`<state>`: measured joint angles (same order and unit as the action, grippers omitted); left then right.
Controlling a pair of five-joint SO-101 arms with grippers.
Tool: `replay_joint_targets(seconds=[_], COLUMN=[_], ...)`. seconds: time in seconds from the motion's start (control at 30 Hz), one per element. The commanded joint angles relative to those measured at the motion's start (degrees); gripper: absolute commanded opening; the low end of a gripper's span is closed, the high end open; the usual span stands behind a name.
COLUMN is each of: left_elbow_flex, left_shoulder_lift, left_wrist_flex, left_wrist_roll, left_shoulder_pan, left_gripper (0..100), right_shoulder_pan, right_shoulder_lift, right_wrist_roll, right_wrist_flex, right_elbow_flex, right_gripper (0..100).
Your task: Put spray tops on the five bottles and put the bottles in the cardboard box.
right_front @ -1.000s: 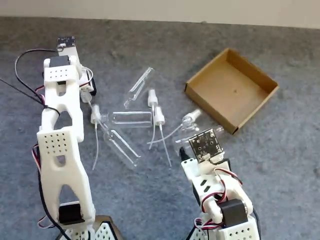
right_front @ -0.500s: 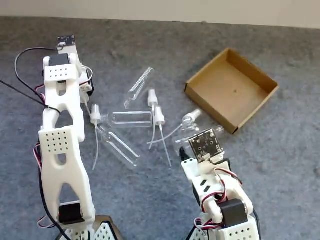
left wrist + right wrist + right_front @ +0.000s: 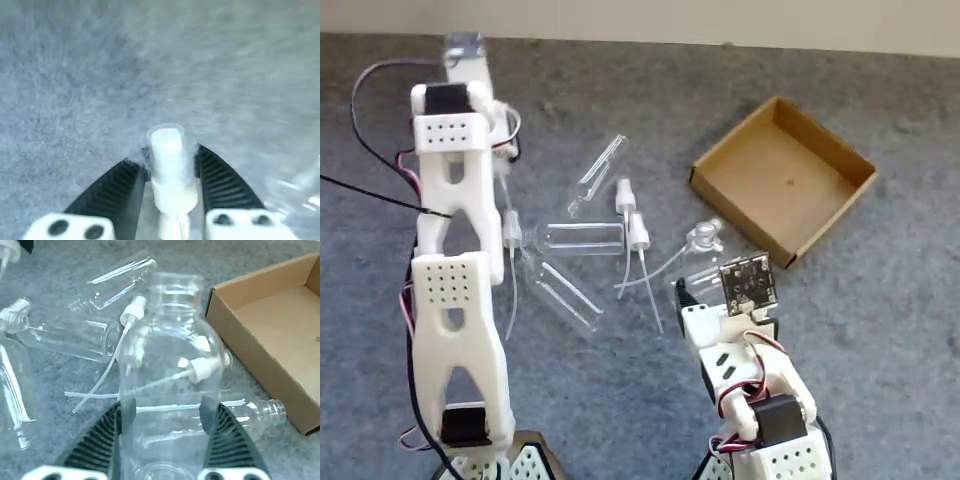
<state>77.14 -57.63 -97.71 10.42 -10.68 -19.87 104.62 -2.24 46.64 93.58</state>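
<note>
On the left side of the high view, the left arm stretches up toward the upper left corner of the frame. From its wrist camera, the left gripper (image 3: 170, 167) is clamped on a white spray top (image 3: 168, 165). The black ribbed fingers (image 3: 117, 192) press on both sides of the top, with blurred grey carpet (image 3: 75, 90) beyond it.

The right arm sits at the lower middle of the high view. In its own wrist view, the right gripper (image 3: 165, 440) is closed around a clear bottle (image 3: 167, 375). The bottle's open neck points away from the camera and has no top on it.

The cardboard box (image 3: 745, 218) lies at the upper right of the high view with nothing in it. In the right wrist view, its near corner (image 3: 235, 305) stands just beside the held bottle.

Across the middle of the carpet, loose pieces lie scattered:
- A level bottle (image 3: 585, 237) lies on its side.
- A slanted bottle (image 3: 598, 165) lies above it.
- A third bottle (image 3: 563, 292) runs diagonally below.
- Two loose spray tops (image 3: 625, 194) (image 3: 638, 232) lie close together, their thin tubes trailing down the frame.
- A further top with a long tube (image 3: 510, 235) lies beside the left arm.
- In the right wrist view, one more uncapped bottle (image 3: 255, 407) lies on its side close to the box wall.
</note>
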Motion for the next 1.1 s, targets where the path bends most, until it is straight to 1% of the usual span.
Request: replay_joint_targets(seconds=[0.0,0.13,0.27,0.33,0.5,0.63,0.97,1.07], left_elbow_flex=[11.6,18.5,17.6,17.9,17.9,17.5,17.5,17.5], left_shoulder_lift=[5.2,5.6,10.0,12.3,17.6,22.2,31.3,33.5], left_wrist_flex=[-2.5,-2.6,-2.7,-2.7,-2.7,-2.8,-3.1,-3.2], left_wrist_roll=[0.5,0.5,0.5,0.6,0.6,0.6,0.6,0.5], left_shoulder_pan=[4.8,8.7,13.3,15.0,18.9,21.9,31.5,33.4], left_gripper=[5,5,5,5,5,5,5,5], right_shoulder_pan=[0.2,0.2,0.2,0.2,0.2,0.2,0.2,0.2], right_shoulder_lift=[0.7,0.7,0.7,0.7,0.7,0.7,0.7,0.7], right_wrist_roll=[0.6,0.3,0.2,0.2,0.2,0.5,0.6,0.6], right_wrist_flex=[-2.1,-2.2,-2.4,-5.8,-14.7,-18.2,-18.6,-18.6], right_elbow_flex=[-0.7,-0.7,-0.7,-0.6,5.4,8.0,8.4,8.4], right_gripper=[7.8,7.8,7.8,7.8,7.8,7.8,7.8,7.8])
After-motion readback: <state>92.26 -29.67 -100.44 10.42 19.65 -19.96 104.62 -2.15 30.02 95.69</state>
